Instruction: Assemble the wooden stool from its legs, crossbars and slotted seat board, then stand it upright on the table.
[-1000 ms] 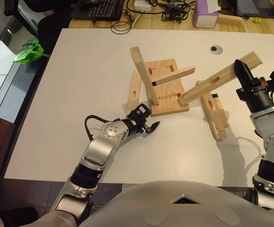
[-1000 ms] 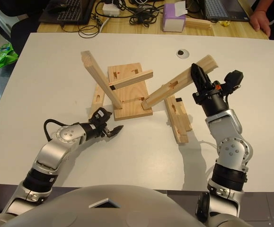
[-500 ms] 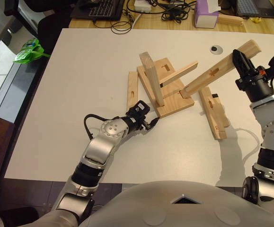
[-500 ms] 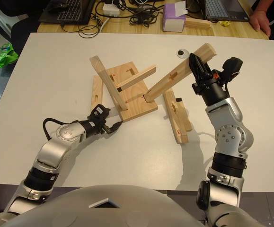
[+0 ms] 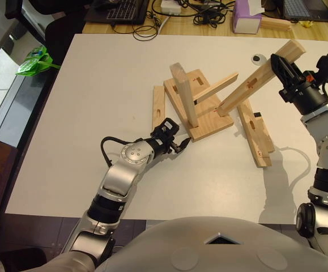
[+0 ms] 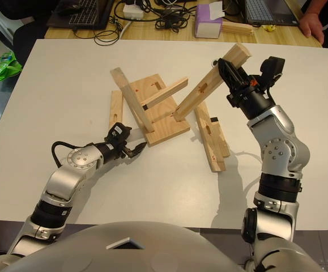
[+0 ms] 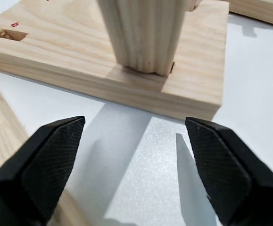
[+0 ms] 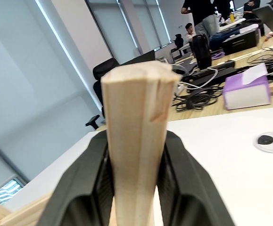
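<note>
1. Grips a long leg [image 5: 254, 85] with the right end effector [image 5: 282, 71], fingers [image 8: 86, 188] clamped tight on both sides of the wood near its upper end.
2. Holds that leg at a slant over the right side of the counter [image 5: 96, 85], upper end raised toward the far right, lower end down at the right edge of the seat board [image 5: 208, 116].
3. Seat board near the middle of the counter, turned at an angle, slots facing up.
4. Standing in the board, a second leg [image 5: 183, 93], leaning a little; whether it is fully seated cannot be told.
5. Jutting sideways from that second leg toward the held one, a crossbar [image 5: 216, 88], its free end in the air and short of the held leg.
6. Left end effector [image 5: 178, 146] low over the counter, just beside the near corner of the board, fingers [image 7: 46, 155] spread wide with nothing between them and bare counter beneath.
7. Flat on the counter just left of the board, a loose bar [image 5: 158, 107] with a slot in it.
8. To the right of the board, under the held leg, a pair of bars [image 5: 254, 139] lying side by side and touching.
</note>
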Motion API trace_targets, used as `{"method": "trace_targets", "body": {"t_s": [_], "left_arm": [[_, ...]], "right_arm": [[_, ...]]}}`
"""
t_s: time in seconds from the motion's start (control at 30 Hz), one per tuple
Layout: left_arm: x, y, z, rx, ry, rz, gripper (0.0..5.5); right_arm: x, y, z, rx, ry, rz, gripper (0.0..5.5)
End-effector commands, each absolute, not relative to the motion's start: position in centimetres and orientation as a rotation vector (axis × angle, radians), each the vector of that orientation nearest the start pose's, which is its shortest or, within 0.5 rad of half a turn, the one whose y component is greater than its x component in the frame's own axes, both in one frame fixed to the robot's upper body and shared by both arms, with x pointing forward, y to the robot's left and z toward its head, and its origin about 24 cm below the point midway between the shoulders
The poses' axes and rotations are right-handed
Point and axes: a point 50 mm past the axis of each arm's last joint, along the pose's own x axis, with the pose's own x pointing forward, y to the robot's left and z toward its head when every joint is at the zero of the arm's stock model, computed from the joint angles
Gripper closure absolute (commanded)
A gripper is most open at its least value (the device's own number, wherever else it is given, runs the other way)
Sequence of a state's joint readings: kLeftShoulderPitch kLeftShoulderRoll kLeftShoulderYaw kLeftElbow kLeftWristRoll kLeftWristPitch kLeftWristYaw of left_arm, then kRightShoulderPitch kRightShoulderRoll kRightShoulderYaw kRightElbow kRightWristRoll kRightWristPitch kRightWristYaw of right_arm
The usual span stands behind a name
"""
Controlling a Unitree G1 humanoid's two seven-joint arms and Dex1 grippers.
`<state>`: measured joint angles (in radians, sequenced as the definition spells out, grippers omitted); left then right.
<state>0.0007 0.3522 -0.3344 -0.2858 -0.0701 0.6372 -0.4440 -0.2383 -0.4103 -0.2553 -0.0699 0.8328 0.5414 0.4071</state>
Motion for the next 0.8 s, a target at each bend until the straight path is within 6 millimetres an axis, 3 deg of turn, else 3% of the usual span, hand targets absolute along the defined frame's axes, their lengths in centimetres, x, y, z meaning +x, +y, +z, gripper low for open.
{"method": "trace_targets", "body": {"t_s": [0.03,0.33,0.57,0.8], "left_arm": [[22.0,11.9,2.9,0.257,0.495,-0.717,1.57],[22.1,11.8,2.9,0.257,0.488,-0.715,1.57],[22.3,11.8,3.1,0.259,0.476,-0.719,1.57],[22.4,11.6,3.1,0.256,0.464,-0.714,1.57]], "right_arm": [[28.4,-22.8,10.9,0.381,0.109,0.392,4.48],[27.8,-21.4,10.5,0.291,0.126,0.487,4.48],[28.7,-21.3,10.3,0.349,0.166,0.46,4.48],[29.0,-20.8,10.6,0.261,0.173,0.506,4.48]]}}
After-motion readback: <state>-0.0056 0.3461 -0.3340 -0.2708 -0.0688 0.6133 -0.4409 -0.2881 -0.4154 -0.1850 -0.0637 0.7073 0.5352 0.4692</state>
